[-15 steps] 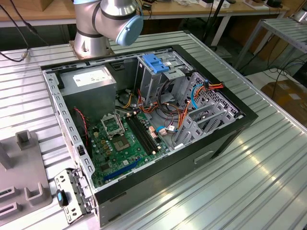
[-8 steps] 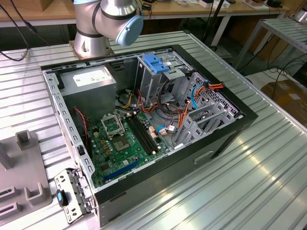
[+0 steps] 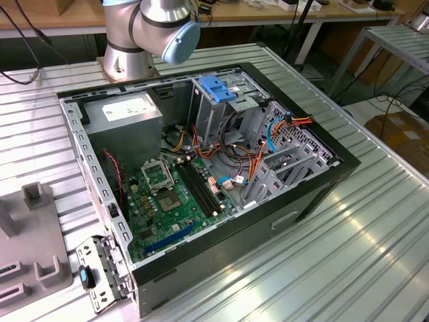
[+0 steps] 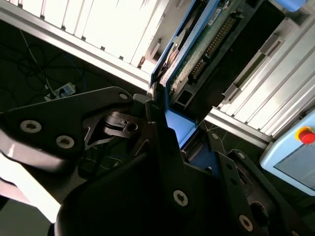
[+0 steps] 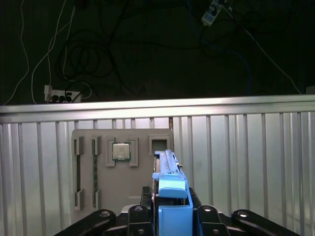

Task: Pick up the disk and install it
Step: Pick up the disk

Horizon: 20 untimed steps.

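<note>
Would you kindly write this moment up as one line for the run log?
claw: shut on the disk | disk: seen edge-on, by grey fixture plate | processor chip: in plate pocket | install: not done

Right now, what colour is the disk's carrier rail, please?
Bright blue; the disk's carrier rail shows best in the first wrist view.

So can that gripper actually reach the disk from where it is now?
Most likely yes: in both wrist views the disk stands edge-on right at the gripper, with nothing between them.
</note>
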Available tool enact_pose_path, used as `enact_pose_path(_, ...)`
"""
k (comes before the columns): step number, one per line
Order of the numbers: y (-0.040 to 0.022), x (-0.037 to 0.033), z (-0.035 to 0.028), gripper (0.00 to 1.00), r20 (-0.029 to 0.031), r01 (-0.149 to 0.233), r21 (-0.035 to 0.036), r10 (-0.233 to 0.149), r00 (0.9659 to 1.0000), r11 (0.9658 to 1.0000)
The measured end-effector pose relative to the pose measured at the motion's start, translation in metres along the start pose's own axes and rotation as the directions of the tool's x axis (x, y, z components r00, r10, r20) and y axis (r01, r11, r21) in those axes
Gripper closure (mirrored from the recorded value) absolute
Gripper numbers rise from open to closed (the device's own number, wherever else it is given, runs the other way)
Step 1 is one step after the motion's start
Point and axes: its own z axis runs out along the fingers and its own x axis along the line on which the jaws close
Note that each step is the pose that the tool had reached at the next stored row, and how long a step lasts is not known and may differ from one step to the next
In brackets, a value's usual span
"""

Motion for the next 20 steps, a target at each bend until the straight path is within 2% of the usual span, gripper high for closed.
enact_pose_path(20, -0.0002, 0.0, -0.0133, 0.63, 0.0001, 0.0, -0.0002, 0.0, 1.0, 1.0)
